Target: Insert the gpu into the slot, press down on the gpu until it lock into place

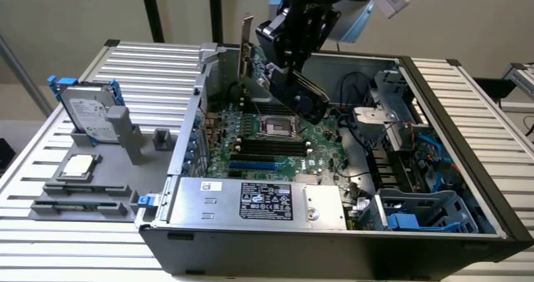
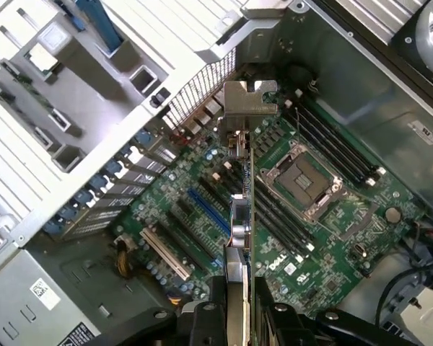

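The gripper [image 1: 286, 54] is clamped on the gpu [image 1: 307, 99], which hangs tilted above the motherboard [image 1: 288, 149] (bracket end higher), well apart from the slot [image 1: 252, 166]. Neither the insertion nor the pressing is done yet.

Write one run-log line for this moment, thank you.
gripper: holds gpu | gpu: raised over motherboard | slot: empty, gpu not inserted

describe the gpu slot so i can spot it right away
Inside the open computer case, find the green motherboard. Beside the grey labelled power supply lies the slot, a long narrow strip. It is bright blue; the parallel memory slots are black.
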